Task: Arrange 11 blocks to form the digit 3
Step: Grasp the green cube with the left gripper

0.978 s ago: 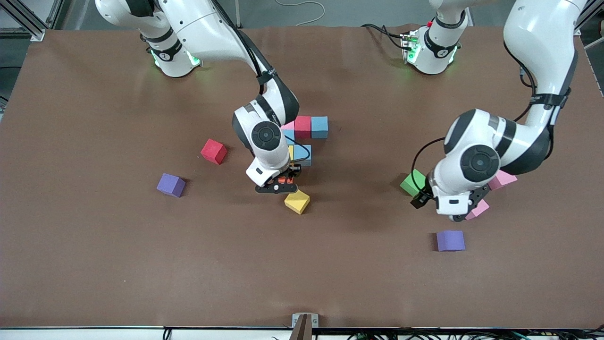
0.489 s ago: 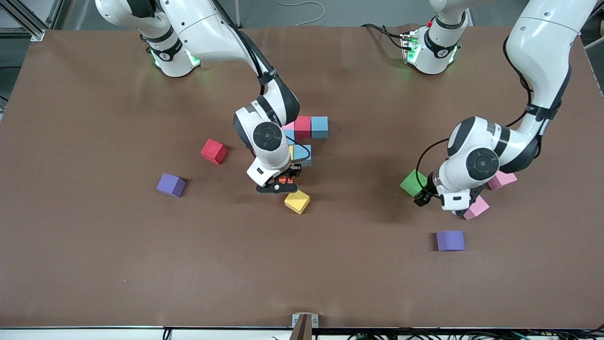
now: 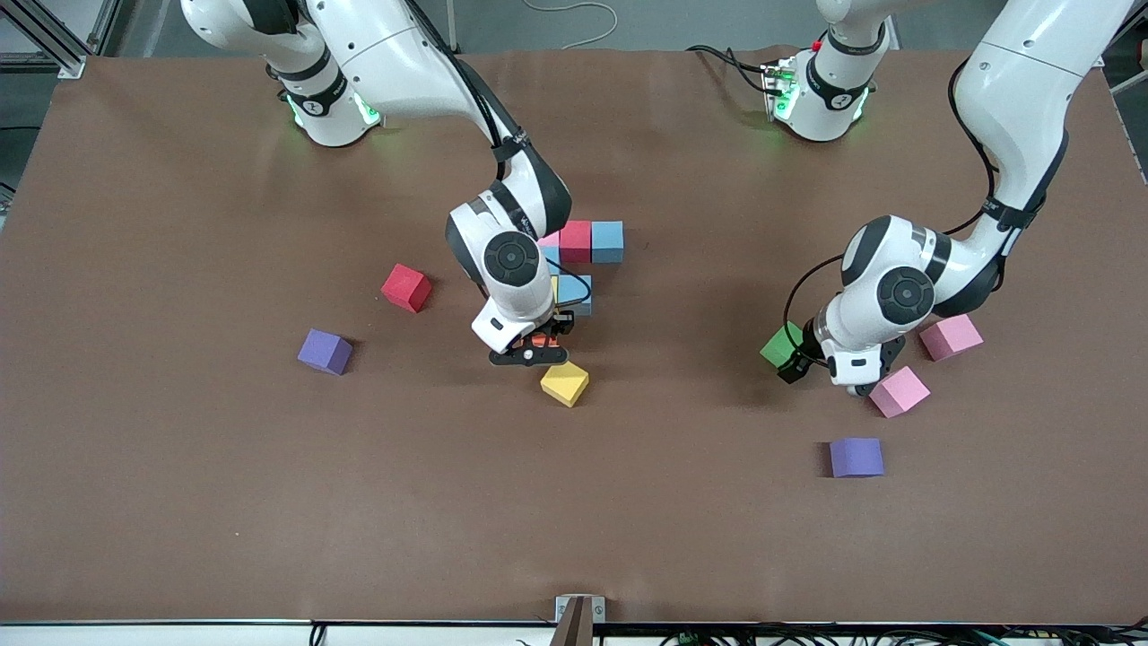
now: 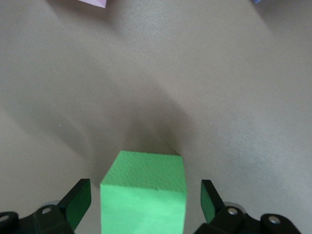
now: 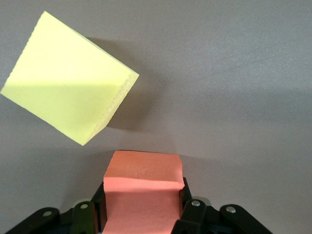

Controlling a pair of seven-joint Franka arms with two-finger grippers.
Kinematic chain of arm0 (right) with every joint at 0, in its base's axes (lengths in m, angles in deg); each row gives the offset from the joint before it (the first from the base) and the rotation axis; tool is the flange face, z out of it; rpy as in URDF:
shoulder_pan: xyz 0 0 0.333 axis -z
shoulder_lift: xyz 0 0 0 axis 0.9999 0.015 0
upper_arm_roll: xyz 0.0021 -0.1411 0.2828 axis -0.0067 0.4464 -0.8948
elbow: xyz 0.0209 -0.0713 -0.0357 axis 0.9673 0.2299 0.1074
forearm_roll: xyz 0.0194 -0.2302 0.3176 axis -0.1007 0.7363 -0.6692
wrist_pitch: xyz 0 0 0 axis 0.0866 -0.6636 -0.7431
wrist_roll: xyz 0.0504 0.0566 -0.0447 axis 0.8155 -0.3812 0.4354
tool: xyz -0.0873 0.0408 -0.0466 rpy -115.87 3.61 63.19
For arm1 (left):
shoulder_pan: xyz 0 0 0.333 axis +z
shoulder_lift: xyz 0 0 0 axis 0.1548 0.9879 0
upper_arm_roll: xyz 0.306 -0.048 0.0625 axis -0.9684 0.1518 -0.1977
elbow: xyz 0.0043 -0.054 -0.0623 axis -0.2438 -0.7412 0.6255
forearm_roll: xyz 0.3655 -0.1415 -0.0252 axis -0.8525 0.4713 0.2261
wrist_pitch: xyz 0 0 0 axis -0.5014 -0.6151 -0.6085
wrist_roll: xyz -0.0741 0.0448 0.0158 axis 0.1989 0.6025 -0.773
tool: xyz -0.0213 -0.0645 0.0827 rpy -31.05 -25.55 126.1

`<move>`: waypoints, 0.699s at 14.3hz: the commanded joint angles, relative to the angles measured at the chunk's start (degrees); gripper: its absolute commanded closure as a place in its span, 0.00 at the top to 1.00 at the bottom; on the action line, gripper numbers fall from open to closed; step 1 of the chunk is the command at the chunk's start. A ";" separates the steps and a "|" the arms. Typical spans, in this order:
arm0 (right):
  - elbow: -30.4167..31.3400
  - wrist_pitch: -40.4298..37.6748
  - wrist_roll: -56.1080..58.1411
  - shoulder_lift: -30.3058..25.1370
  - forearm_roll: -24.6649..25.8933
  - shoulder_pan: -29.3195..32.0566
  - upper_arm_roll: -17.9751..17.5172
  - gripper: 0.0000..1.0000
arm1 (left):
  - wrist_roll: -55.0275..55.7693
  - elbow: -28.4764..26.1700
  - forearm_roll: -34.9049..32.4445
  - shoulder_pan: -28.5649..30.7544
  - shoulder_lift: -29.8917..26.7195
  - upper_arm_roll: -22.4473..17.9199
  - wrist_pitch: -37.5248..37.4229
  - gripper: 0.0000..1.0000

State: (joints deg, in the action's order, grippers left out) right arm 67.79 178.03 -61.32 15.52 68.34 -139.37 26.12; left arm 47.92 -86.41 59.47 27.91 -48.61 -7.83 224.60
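The right gripper (image 3: 529,350) is clamped on an orange block (image 5: 143,192) just beside the loose yellow block (image 3: 565,383) — close to the part-built digit 3 (image 3: 581,256). The left gripper (image 3: 794,359) straddles the green block (image 4: 144,195), fingers wide apart, not gripping.

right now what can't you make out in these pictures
- Digit 3, front view: the right arm covers its cubes toward that arm's end, so the count is unclear.
- Orange block, front view: mostly hidden inside the right claw.
- Green block, left wrist view: cut off by the edge between the open left claw fingers.
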 commanded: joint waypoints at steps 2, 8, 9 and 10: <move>0.53 -0.12 -1.20 -0.03 0.37 -1.09 0.81 0.02 | 0.85 -1.95 -1.96 1.30 -1.34 0.35 1.24 0.80; 0.71 -0.12 -1.20 0.15 1.60 -1.27 0.81 0.03 | 3.66 1.90 -1.61 0.34 -1.69 2.54 0.62 0.17; 0.71 -0.12 -1.20 0.15 1.60 -1.27 0.81 0.03 | 3.58 4.52 -1.34 0.07 -1.17 2.64 0.36 0.15; 0.71 -0.12 -1.20 0.15 1.60 -1.36 0.81 0.03 | 3.49 7.60 -1.25 -0.37 0.32 2.64 -0.51 0.15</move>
State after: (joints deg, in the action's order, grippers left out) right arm 67.80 177.98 -61.32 15.59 68.98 -139.70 26.16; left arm 50.52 -83.52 58.66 28.22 -49.02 -5.53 225.69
